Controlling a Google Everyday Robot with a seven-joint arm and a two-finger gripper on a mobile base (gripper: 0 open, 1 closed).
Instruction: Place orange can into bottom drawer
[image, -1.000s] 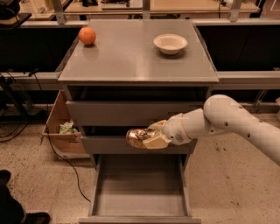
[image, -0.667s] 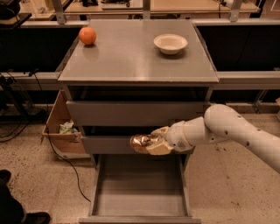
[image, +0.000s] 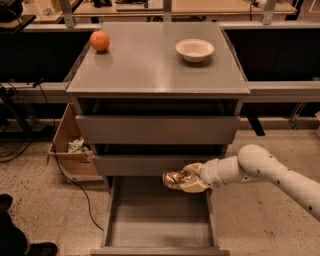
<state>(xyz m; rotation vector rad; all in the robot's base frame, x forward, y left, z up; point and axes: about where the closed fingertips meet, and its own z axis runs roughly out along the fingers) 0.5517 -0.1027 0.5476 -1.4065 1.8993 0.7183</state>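
Observation:
The orange can (image: 173, 177) lies sideways in my gripper (image: 186, 179), its shiny end pointing left. The gripper is shut on it and holds it above the rear right part of the open bottom drawer (image: 157, 220), just in front of the middle drawer's face. The white arm reaches in from the right. The bottom drawer is pulled out, a wide grey tray with a bare flat floor.
An orange fruit (image: 100, 40) and a white bowl (image: 194, 49) sit on the cabinet top (image: 150, 70). The two upper drawers (image: 157, 129) are nearly closed. A cardboard box (image: 72, 150) with crumpled green-white wrapping in it stands left of the cabinet. A dark shoe (image: 12, 237) is at bottom left.
The gripper with the can has moved down and slightly right, from in front of the middle drawer to just above the open bottom drawer.

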